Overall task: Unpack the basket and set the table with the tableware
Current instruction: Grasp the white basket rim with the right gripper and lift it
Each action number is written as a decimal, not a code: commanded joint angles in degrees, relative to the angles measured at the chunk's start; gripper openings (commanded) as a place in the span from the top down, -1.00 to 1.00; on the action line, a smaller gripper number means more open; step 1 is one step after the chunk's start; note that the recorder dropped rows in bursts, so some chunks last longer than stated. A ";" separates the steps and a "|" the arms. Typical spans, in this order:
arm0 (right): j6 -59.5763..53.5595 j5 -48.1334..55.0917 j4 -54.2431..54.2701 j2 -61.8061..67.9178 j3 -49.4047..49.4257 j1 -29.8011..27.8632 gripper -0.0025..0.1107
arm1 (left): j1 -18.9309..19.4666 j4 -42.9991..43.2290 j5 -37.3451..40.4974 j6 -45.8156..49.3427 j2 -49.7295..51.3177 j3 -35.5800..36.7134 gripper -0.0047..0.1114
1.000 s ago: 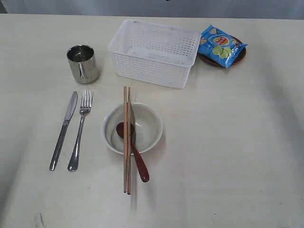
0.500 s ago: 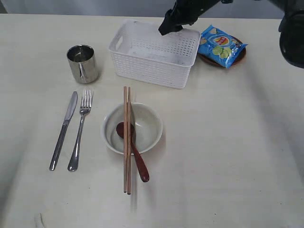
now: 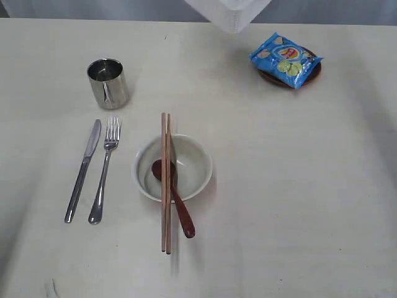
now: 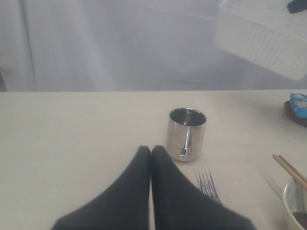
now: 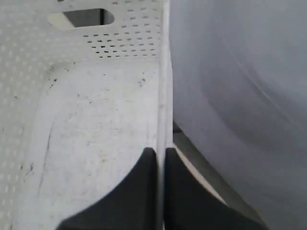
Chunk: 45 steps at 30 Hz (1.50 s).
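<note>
In the exterior view, only a corner of the basket (image 3: 229, 13) shows at the top edge, hanging clear of the table (image 3: 298, 186); neither gripper is in sight. The cup (image 3: 108, 82), knife (image 3: 82, 171), fork (image 3: 104, 171), bowl (image 3: 195, 164), chopsticks (image 3: 165, 223) and spoon (image 3: 184, 220) are laid out, and the plate (image 3: 315, 72) sits under the bag of chips (image 3: 285, 59).

In the left wrist view, your left gripper (image 4: 151, 151) is closed on nothing, well above the table. The cup and fork are well beyond and below its tips, and the basket is aloft well beyond.

In the right wrist view, your right gripper (image 5: 160, 153) pinches the basket's side wall, one finger inside and one outside. The basket floor looks bare.

I judge you are clearing away the emptied basket. Next, carry it well aside and set it down level before you let go.
</note>
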 commanded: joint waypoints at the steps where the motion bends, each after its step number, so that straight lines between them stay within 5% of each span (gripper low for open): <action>1: 6.43 1.77 -4.34 -1.34 -0.14 -11.01 0.96 | -0.06 -0.02 -0.36 0.02 -0.21 0.16 0.92; 4: 9.91 3.51 -0.77 0.48 0.27 -22.22 0.96 | -0.06 -0.02 -0.36 0.02 -0.21 0.16 0.92; 9: 9.91 1.76 6.92 2.63 4.45 -31.45 0.96 | -0.06 -0.02 -0.36 0.02 -0.21 0.16 0.92; 18: 7.01 -1.67 9.38 7.55 15.45 -37.21 0.96 | -0.06 -0.02 -0.36 0.02 -0.21 0.16 0.92; 26: -0.36 -0.71 7.71 8.73 19.36 -29.54 0.96 | -0.06 -0.30 -0.36 0.02 -0.21 0.16 0.92; 37: 4.61 1.42 -0.12 8.73 19.36 -9.63 0.96 | -0.06 -0.30 -0.36 0.02 -0.21 0.16 0.92; 45: 22.00 -7.28 -10.29 8.73 19.08 -1.94 0.96 | -0.06 -0.30 -0.36 0.02 -0.21 0.16 0.92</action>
